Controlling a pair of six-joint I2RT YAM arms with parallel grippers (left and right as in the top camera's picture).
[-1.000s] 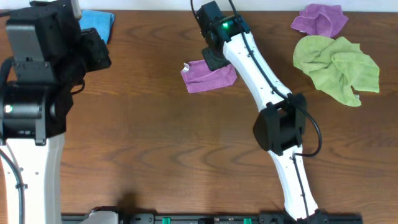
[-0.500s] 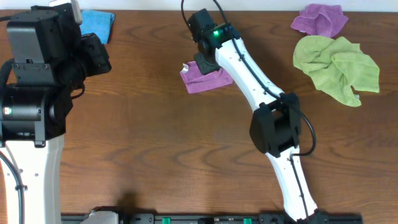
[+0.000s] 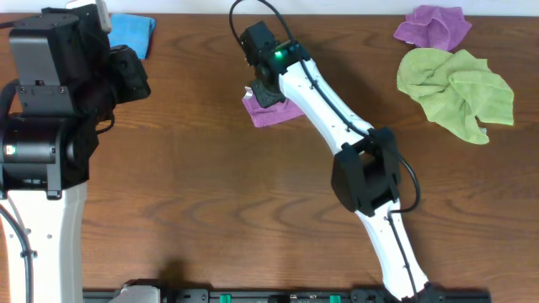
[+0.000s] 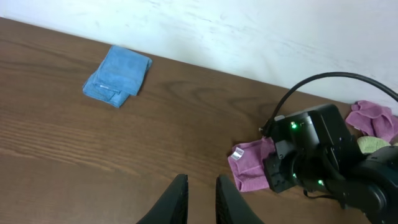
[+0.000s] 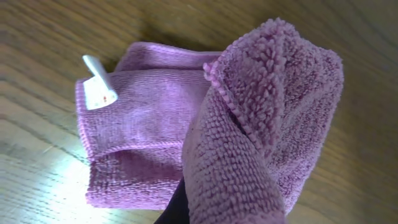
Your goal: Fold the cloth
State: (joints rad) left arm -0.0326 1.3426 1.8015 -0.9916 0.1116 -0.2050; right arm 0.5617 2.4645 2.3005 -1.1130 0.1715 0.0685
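Observation:
The purple cloth (image 3: 269, 113) lies partly folded at the table's back centre, its white tag (image 5: 98, 92) at the left edge. My right gripper (image 3: 263, 82) hovers over it, shut on a raised fold of the cloth (image 5: 261, 124). That fold drapes over the jaws, so only one dark finger (image 5: 176, 208) peeks out below. The left wrist view shows the cloth (image 4: 249, 167) beside the right arm's wrist. My left gripper (image 4: 200, 182) hangs well to the left above bare wood. Its fingers stand a narrow gap apart, with nothing between them.
A folded blue cloth (image 3: 133, 32) lies at the back left near the left arm. A bunched purple cloth (image 3: 434, 25) and a lime-green towel (image 3: 455, 88) sit at the back right. The white wall runs along the table's far edge.
My right gripper has moved left across the cloth, carrying the held edge over the lower layer. The left arm has stayed put, its fingers parting slightly.

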